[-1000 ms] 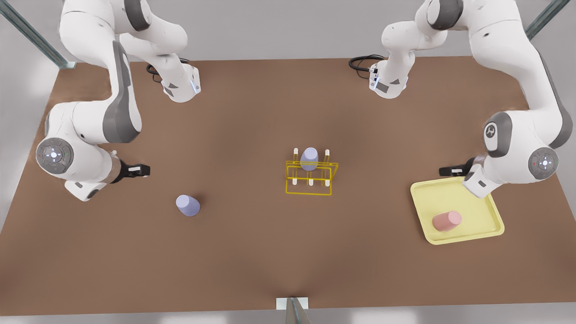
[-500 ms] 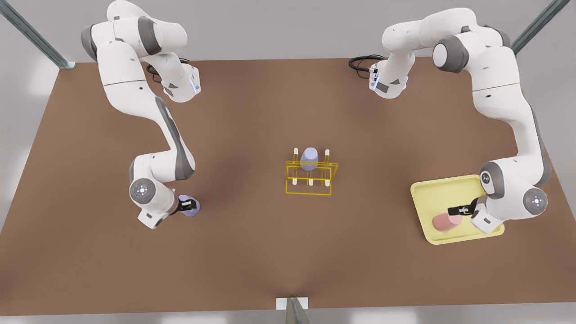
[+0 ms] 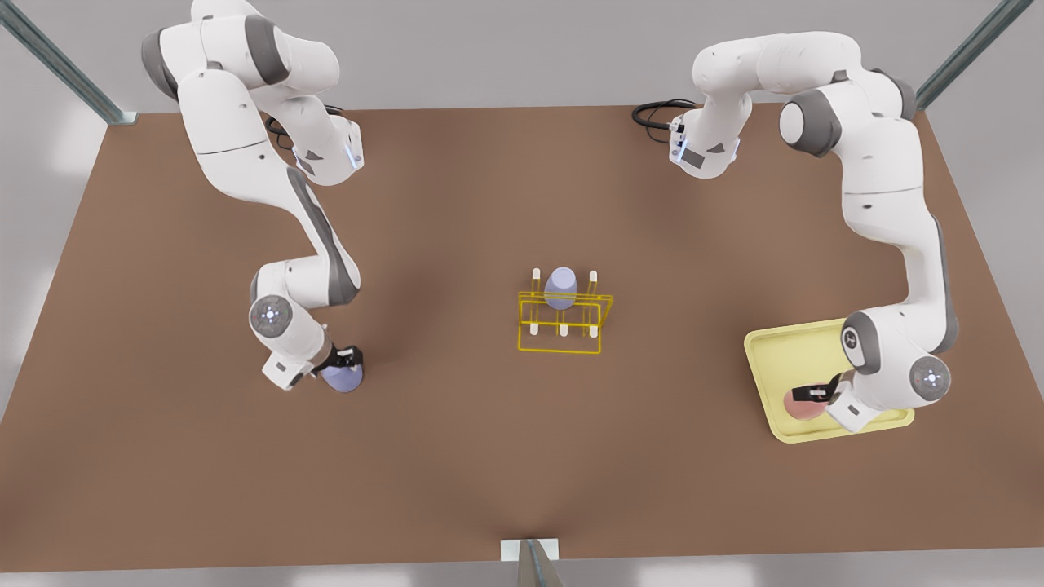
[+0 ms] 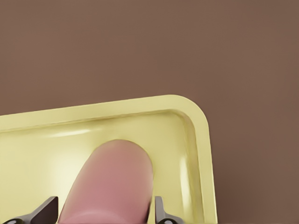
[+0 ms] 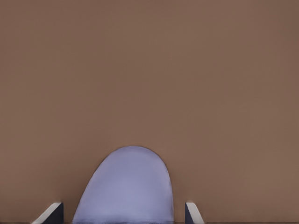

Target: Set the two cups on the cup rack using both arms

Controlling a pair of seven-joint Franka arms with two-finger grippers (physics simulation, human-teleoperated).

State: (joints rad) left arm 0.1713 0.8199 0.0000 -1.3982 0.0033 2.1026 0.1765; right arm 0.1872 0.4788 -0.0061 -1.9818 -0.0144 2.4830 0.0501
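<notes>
On the brown table point(image 3: 457, 456) I see my left gripper point(image 4: 105, 217) over the yellow tray point(image 4: 196, 140), jaws apart, pink cup point(image 4: 110, 182) between them. My right gripper point(image 5: 124, 214) straddles the lavender cup point(image 5: 126, 186), fingers clear of its sides.

No readable text, label, brand or number stands on anything here; the arms carry only small marks too tiny to make out.

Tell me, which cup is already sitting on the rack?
A lavender cup, upturned on the yellow wire rack mid-table. The other lavender cup stands on the table, and the pink cup lies in the yellow tray.
</notes>
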